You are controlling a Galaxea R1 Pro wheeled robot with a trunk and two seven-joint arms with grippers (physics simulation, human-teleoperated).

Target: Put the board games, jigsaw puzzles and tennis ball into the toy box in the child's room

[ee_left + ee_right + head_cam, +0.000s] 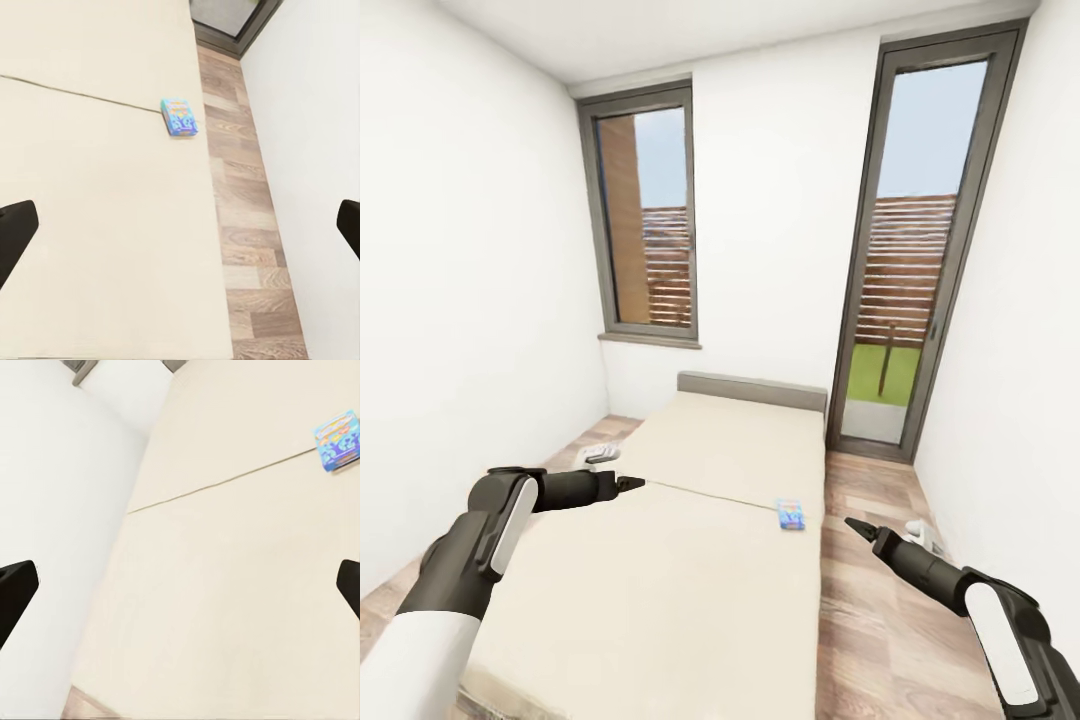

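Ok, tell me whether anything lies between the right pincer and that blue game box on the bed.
Nothing visible does. The light-blue board game lies near the bed's right edge; the open right pincer hangs over the floor beside it.

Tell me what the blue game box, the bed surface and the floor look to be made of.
Light-blue board game: likely printed card, flat, with cartoon graphics. Bed: plain cream-beige matte surface, probably fabric, with a seam across it. Floor: wood planks, grain and plank joints visible, slight sheen.

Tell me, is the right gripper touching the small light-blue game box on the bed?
Apart. In the head view the right gripper hangs beside the bed, with bare mattress between it and the light-blue game box.
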